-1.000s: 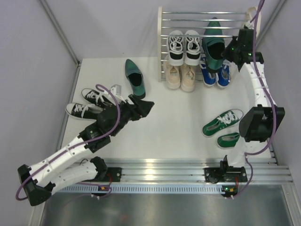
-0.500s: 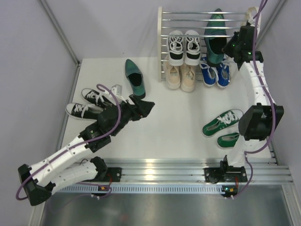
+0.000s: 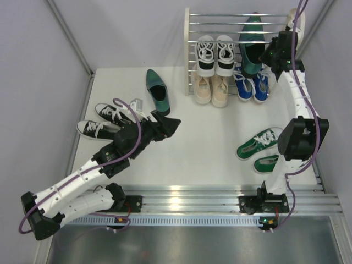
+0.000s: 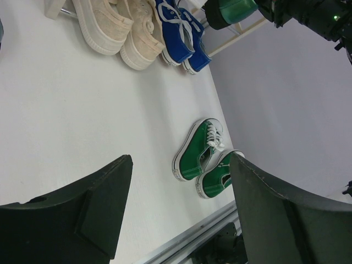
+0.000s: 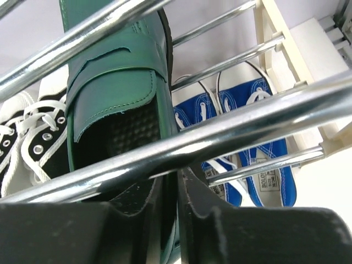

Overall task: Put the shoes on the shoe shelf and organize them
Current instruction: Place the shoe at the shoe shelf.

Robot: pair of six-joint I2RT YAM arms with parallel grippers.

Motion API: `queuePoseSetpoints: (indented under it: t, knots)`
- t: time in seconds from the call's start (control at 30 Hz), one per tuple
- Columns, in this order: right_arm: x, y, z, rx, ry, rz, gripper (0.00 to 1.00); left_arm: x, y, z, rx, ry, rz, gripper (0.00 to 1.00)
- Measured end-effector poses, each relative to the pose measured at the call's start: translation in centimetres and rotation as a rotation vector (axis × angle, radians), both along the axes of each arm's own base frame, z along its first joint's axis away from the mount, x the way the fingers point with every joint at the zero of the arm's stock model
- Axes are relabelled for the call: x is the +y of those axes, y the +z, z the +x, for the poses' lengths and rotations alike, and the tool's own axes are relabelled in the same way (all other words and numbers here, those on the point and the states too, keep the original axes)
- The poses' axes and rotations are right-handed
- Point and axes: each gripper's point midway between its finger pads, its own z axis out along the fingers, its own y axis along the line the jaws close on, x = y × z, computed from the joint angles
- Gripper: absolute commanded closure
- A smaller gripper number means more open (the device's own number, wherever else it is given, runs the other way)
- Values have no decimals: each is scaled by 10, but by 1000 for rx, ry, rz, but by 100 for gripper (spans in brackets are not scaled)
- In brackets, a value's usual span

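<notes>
My right claw (image 3: 270,56) (image 5: 177,181) is up at the shelf (image 3: 188,49) (image 5: 231,129), at the heel of a green dress shoe (image 3: 251,48) (image 5: 113,82). The shoe lies on an upper tier, toe pointing away from the claw. In the wrist view the fingers (image 5: 231,220) sit close together, with the heel wall running down into the thin gap between them. I cannot tell whether they are clenched on it or just free of it. To the claw's left on the same tier stands a black-and-white pair (image 3: 215,55) (image 5: 27,137). Below the claw is the blue pair (image 3: 252,85) (image 5: 258,137), with the beige pair (image 3: 212,91) just left of that.

My left claw (image 3: 169,125) (image 4: 181,159) is released. Its fingers (image 4: 82,209) are spread wide with nothing between them, over the bare counter (image 3: 209,132). Its camera looks across the counter to the green pair (image 3: 261,148) (image 4: 203,159), which lies well apart from the claw, near the right arm's base. The beige (image 4: 118,27) and blue (image 4: 181,33) pairs show farther off at the foot of the shelf. In the top view a second dress shoe (image 3: 157,91) lies on the counter near this claw, on the shelf side of it. The other black-and-white pair (image 3: 107,120) lies beside the left wrist, on the side away from the shelf.
</notes>
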Motion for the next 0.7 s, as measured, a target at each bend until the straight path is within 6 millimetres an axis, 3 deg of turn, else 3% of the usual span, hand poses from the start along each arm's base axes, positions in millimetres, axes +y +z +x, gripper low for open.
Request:
queuePoseSetpoints:
  t: [0.33, 0.7]
  knots:
    - [-3, 12, 7, -56, -8, -14, 67, 1, 3, -1, -5, 0, -7, 23]
    - [-4, 11, 6, -57, -4, -21, 57, 1, 3, -1, -6, 0, -8, 23]
